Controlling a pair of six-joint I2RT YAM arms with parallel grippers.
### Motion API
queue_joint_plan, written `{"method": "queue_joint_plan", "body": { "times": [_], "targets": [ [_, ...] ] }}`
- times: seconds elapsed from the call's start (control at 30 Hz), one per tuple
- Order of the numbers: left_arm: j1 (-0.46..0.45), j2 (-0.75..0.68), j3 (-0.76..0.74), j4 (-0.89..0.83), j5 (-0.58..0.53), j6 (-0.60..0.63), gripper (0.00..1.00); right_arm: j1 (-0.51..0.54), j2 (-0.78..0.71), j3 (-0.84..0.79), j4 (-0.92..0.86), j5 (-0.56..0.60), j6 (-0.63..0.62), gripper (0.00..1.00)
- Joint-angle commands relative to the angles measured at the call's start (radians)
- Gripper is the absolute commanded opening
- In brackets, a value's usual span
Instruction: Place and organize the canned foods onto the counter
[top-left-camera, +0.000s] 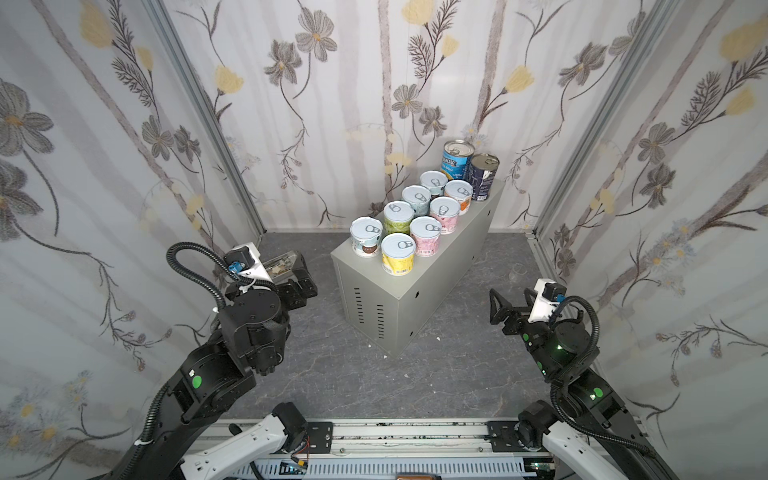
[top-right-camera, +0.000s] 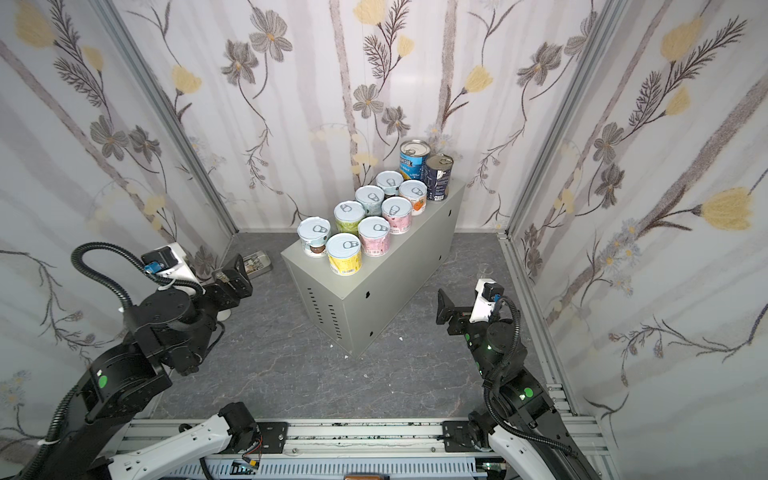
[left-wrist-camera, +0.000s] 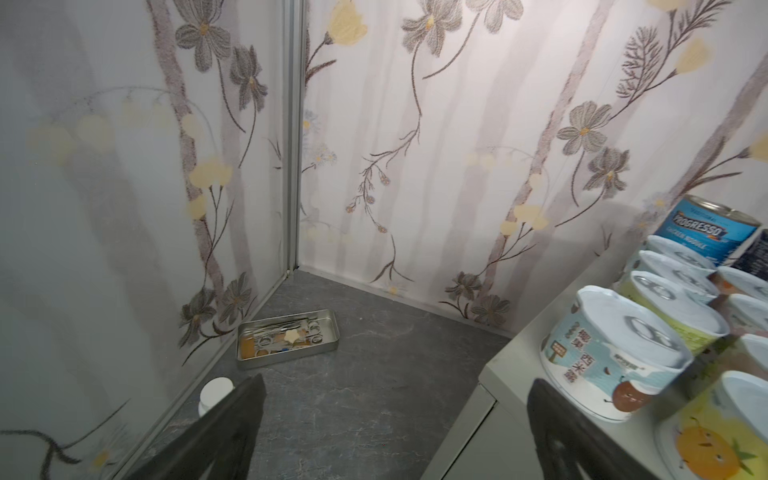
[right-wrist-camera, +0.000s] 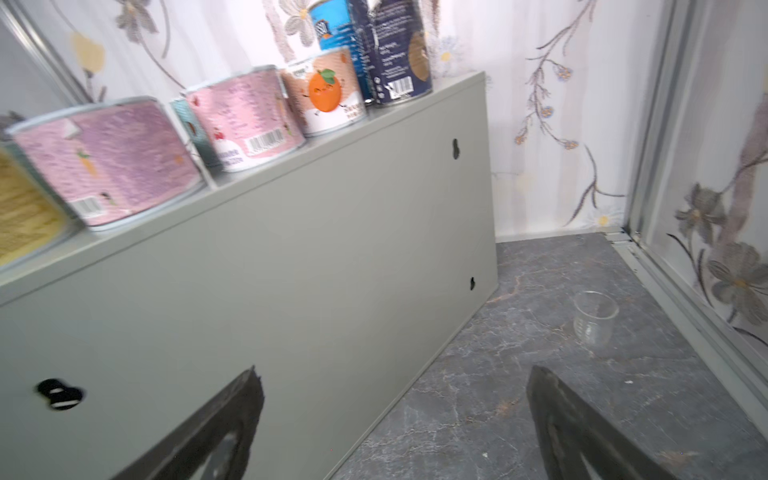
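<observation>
**Top views.** Large light-grey sheet-metal counter (top-left-camera: 440, 270) stands mid-floor, long axis from 7 to 1 o'clock, with vent slots (top-left-camera: 370, 311) at the 7 o'clock end. On its top, upright: eight short pastel cans (top-left-camera: 425, 235) in two rows, then a blue Progresso tin (top-left-camera: 456, 160) and a dark navy tin (top-left-camera: 482, 176) at the 1 o'clock end. Left gripper (top-left-camera: 305, 276) is at the counter's 9 o'clock, right gripper (top-left-camera: 510, 297) at 4 o'clock; both are clear of it.

**Left wrist view.** Shows in full the shallow metal tray (left-wrist-camera: 286, 338) that the left gripper partly hides in the top views. A small white bottle (left-wrist-camera: 214, 392) is part-hidden. Jaws are spread wide and empty.

**Right wrist view.** Shows plainly a small clear glass (right-wrist-camera: 594, 318) on the dark marbled floor (right-wrist-camera: 540, 374), and the cans' barcoded sides. Jaws are spread wide with nothing between.
</observation>
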Motion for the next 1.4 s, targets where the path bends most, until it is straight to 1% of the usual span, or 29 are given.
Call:
{"method": "queue_joint_plan", "body": {
  "times": [0.0, 0.1, 0.2, 0.3, 0.4, 0.47, 0.53, 0.6, 0.63, 0.77, 0.87, 0.9, 0.97, 1.03, 1.1, 1.17, 1.2, 1.27, 1.3, 1.37],
  "targets": [
    [0.124, 0.009, -0.082, 0.112, 0.068, -0.017, 1.0, -0.013, 0.034, -0.064, 0.234, 0.116, 0.0, 1.0],
    [0.36, 0.048, -0.157, 0.155, 0.304, -0.042, 1.0, -0.039, 0.1, -0.107, 0.332, 0.138, -0.003, 1.0],
    [0.555, 0.087, -0.247, 0.232, 0.469, -0.064, 1.0, -0.074, 0.164, -0.149, 0.412, 0.176, -0.058, 1.0],
    [0.7, 0.13, -0.362, 0.354, 0.596, -0.092, 1.0, -0.125, 0.222, -0.214, 0.554, 0.239, -0.115, 1.0],
    [0.775, 0.195, -0.476, 0.521, 0.663, -0.089, 1.0, -0.202, 0.273, -0.281, 0.682, 0.242, -0.138, 1.0],
    [0.792, 0.236, -0.542, 0.653, 0.68, -0.067, 1.0, -0.245, 0.3, -0.324, 0.766, 0.247, -0.149, 1.0],
    [0.793, 0.286, -0.625, 0.838, 0.705, -0.018, 1.0, -0.276, 0.332, -0.375, 0.882, 0.264, -0.162, 1.0],
    [0.793, 0.349, -0.665, 0.951, 0.718, 0.001, 1.0, -0.295, 0.379, -0.418, 0.996, 0.269, -0.188, 1.0],
    [0.795, 0.394, -0.662, 0.975, 0.721, 0.012, 1.0, -0.302, 0.404, -0.431, 1.054, 0.272, -0.207, 1.0],
    [0.795, 0.556, -0.64, 1.04, 0.72, 0.068, 1.0, -0.314, 0.534, -0.435, 1.165, 0.27, -0.239, 1.0],
    [0.794, 0.606, -0.715, 1.215, 0.728, 0.117, 1.0, -0.319, 0.645, -0.445, 1.302, 0.253, -0.261, 1.0],
    [0.795, 0.613, -0.754, 1.296, 0.738, 0.13, 1.0, -0.318, 0.679, -0.444, 1.359, 0.249, -0.275, 1.0],
    [0.796, 0.631, -0.817, 1.43, 0.754, 0.149, 1.0, -0.325, 0.725, -0.441, 1.416, 0.229, -0.277, 1.0],
    [0.796, 0.668, -0.842, 1.506, 0.763, 0.17, 1.0, -0.333, 0.792, -0.428, 1.46, 0.227, -0.275, 1.0],
    [0.798, 0.701, -0.848, 1.551, 0.772, 0.182, 1.0, -0.333, 0.829, -0.433, 1.524, 0.192, -0.3, 1.0],
    [0.797, 0.722, -0.861, 1.614, 0.778, 0.174, 1.0, -0.334, 0.813, -0.438, 1.496, 0.174, -0.294, 1.0],
    [0.793, 0.732, -0.873, 1.662, 0.789, 0.186, 1.0, -0.335, 0.811, -0.452, 1.518, 0.163, -0.296, 1.0],
    [0.785, 0.756, -0.885, 1.703, 0.798, 0.201, 1.0, -0.334, 0.819, -0.52, 1.633, 0.122, -0.31, 1.0],
    [0.772, 0.753, -0.901, 1.726, 0.809, 0.22, 1.0, -0.333, 0.84, -0.561, 1.73, 0.092, -0.322, 1.0],
    [0.736, 0.789, -0.979, 1.907, 0.811, 0.266, 1.0, -0.332, 0.902, -0.615, 1.9, 0.02, -0.352, 1.0]
  ]
}}
